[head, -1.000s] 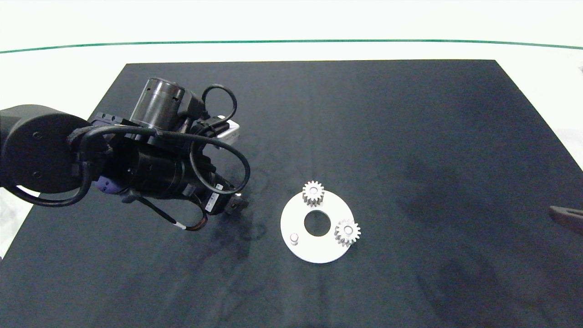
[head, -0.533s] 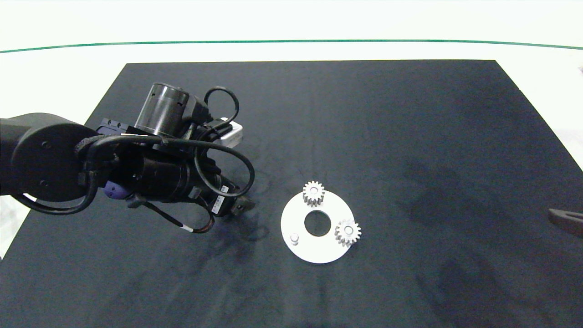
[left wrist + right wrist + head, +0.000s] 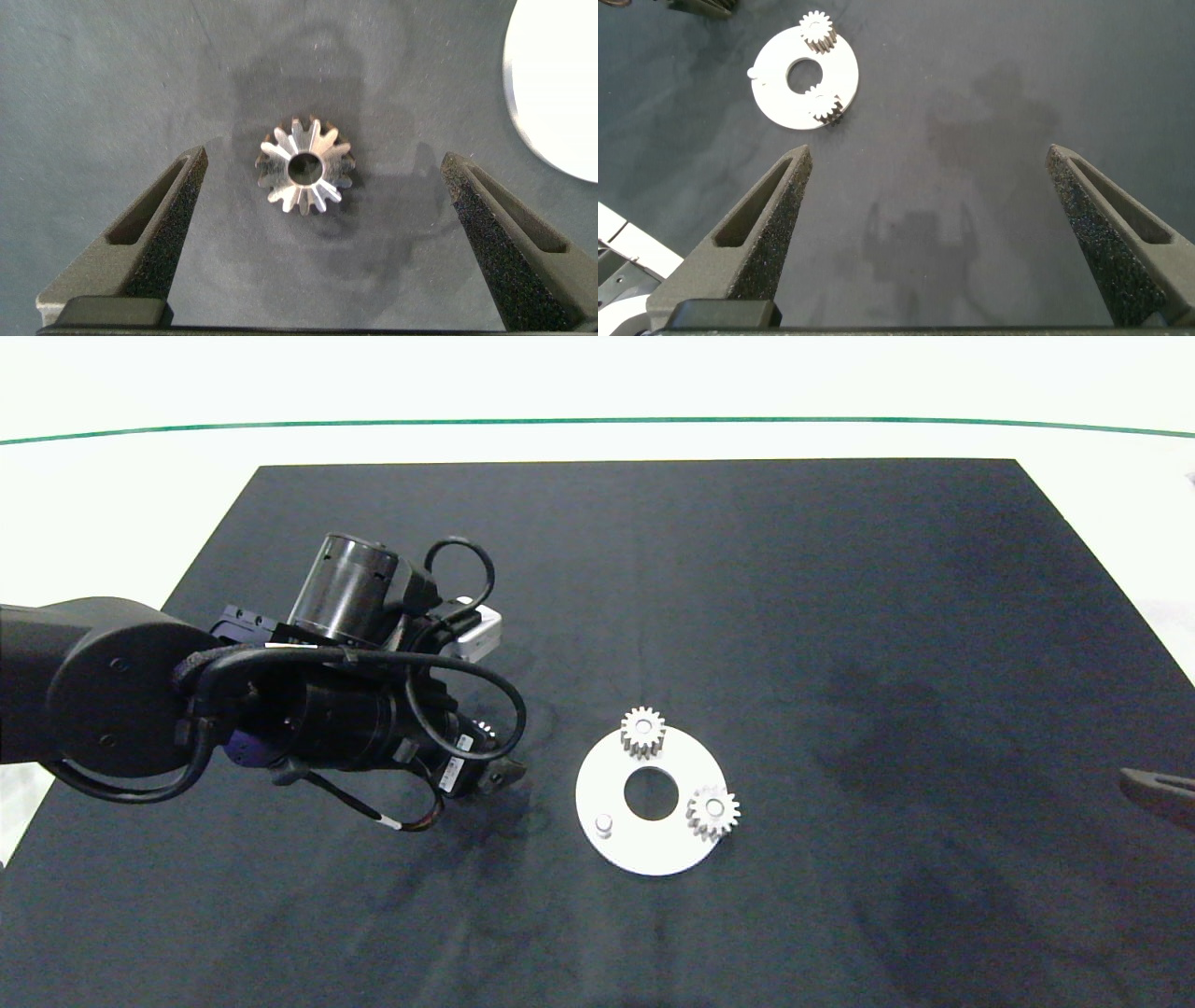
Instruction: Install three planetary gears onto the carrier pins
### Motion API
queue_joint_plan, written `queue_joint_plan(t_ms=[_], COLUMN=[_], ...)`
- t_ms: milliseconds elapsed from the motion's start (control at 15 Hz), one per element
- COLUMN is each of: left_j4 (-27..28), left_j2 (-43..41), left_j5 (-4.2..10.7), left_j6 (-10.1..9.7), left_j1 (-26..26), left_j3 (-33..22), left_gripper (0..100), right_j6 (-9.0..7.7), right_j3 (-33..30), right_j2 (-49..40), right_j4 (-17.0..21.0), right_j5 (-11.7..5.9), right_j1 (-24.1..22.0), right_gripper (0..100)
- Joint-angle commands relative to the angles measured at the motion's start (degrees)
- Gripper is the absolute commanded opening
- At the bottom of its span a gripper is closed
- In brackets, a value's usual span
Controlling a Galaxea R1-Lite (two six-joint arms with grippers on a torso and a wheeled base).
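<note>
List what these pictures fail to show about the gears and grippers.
- Head view: the loose gear is almost wholly hidden under the left arm.
- Head view: the right gripper is cut off at the edge.
- Left wrist view: the disc is cropped, pins unseen.

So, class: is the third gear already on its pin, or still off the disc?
Off. The third gear lies flat on the black mat between the left claw's open fingers; one pin stands bare on the disc.
</note>
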Motion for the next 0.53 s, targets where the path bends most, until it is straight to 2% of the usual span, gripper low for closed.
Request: queue_joint_plan(t_ms=[67, 533], left_j4=[0.0, -1.3], left_j2=[0.0, 1.4], left_j5=[0.07, 0.51], left_j6=[0.07, 0.69], left_j1=[0.0, -0.1], left_j3=[0.5, 0.6], left_gripper=[100, 100], right_j6=[-0.04, -0.13], right_j3=[0.1, 0.0], right_j2=[0.4, 0.0], right_j4=[0.2, 0.2], right_j5=[-0.08, -0.08], right_j1=[0.1, 0.1], right_gripper=[100, 100])
